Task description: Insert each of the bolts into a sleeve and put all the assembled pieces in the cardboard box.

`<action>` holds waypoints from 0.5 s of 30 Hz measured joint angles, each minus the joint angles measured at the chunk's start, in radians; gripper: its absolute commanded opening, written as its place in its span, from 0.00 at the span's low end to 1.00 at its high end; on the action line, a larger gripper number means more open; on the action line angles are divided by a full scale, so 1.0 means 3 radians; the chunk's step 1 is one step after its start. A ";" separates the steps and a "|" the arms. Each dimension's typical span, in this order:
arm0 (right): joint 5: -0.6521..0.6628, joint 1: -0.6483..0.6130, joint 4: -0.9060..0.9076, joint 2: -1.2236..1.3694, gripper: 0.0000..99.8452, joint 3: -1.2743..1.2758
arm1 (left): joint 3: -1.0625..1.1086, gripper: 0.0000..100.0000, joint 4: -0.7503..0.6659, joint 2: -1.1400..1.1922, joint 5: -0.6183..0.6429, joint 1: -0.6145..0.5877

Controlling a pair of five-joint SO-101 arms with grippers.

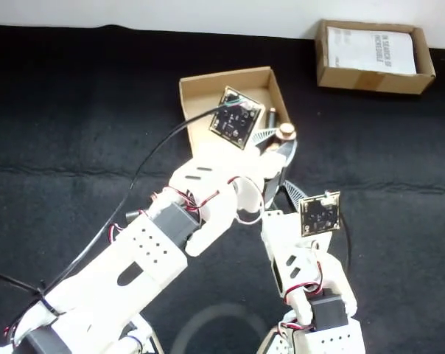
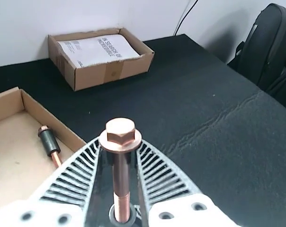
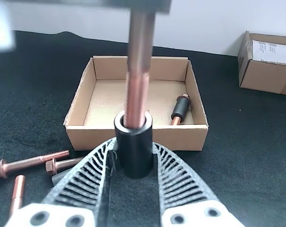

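Sitting in a black tubular sleeve [image 3: 133,149]: left gripper's [image 2: 120,146] coppery hex-head bolt [image 2: 120,170]

- The copper bolt [image 2: 120,165] stands upright, head up, its shank entering the black sleeve [image 3: 133,146].
- One assembled piece [image 3: 180,108] lies inside the open cardboard box [image 3: 181,137].
- Loose bolts [image 3: 29,162] lie on the table [image 3: 252,142] nearby.

Cardboard box [image 1: 208,92]: near side covered by an arm [image 1: 208,199] in the high view. Bolt [image 3: 139,61] before the box: tip hidden inside sleeve [image 3: 133,146], head end blurred. Loose bolt [image 3: 17,194] beside the box: one end out of sight.
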 measured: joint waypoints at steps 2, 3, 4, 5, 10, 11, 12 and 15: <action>0.0000 0.0000 0.0000 0.0000 0.01 0.0000 | 0.0061 0.01 0.0000 -0.0026 0.0000 0.0005; 0.0000 0.0000 0.0000 0.0000 0.01 0.0000 | 0.0082 0.01 0.0000 -0.0041 0.0000 0.0005; 0.0000 0.0000 0.0000 0.0000 0.01 0.0000 | 0.0092 0.01 0.0000 -0.0056 0.0000 0.0005; 0.0000 0.0000 0.0000 0.0000 0.01 0.0000 | 0.0107 0.01 -0.0005 -0.0056 0.0005 0.0005; 0.0000 0.0000 0.0005 0.0000 0.01 0.0000 | 0.0220 0.01 -0.0026 -0.0087 0.0000 0.0005; 0.0000 0.0000 0.0005 0.0000 0.01 0.0000 | 0.0230 0.01 -0.0026 -0.0087 0.0000 0.0005; 0.0000 0.0000 0.0005 0.0000 0.01 0.0000 | 0.0251 0.01 -0.0026 -0.0087 0.0000 0.0015; 0.0000 0.0000 0.0005 0.0000 0.01 0.0000 | 0.0271 0.06 -0.0026 -0.0087 0.0000 0.0046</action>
